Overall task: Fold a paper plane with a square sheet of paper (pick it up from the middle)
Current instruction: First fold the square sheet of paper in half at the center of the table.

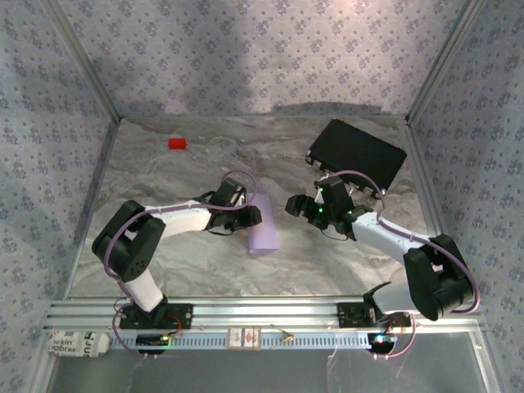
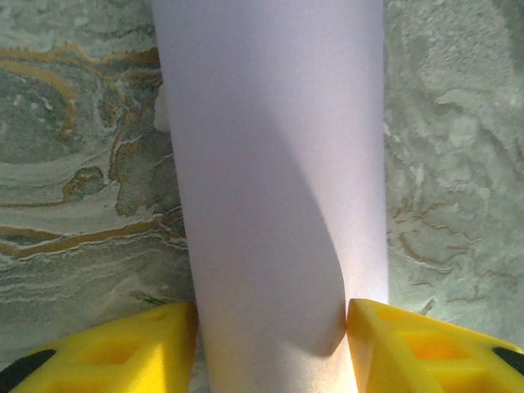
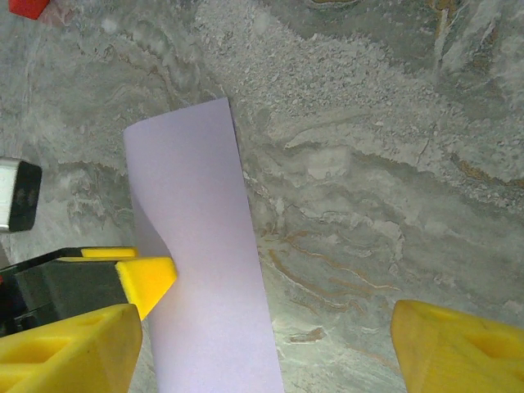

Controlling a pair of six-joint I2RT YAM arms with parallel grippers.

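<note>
The square sheet of paper (image 1: 264, 229) is pale lilac and lies in the middle of the marbled table, bowed upward into a narrow arch. My left gripper (image 1: 252, 214) reaches in from the left and is half shut on it. In the left wrist view the sheet (image 2: 270, 164) is squeezed between both yellow fingers, with the gripper (image 2: 270, 327) pressing its two side edges. My right gripper (image 1: 295, 205) hovers just right of the sheet, open. In the right wrist view the sheet (image 3: 196, 246) lies beneath the left part of that gripper's wide gap (image 3: 262, 344), touching neither finger.
A small red block (image 1: 177, 143) lies at the back left of the table. A black rectangular case (image 1: 356, 153) sits at the back right, close behind the right arm. Patterned walls enclose the table on three sides, and a metal rail (image 1: 262, 311) runs along the near edge.
</note>
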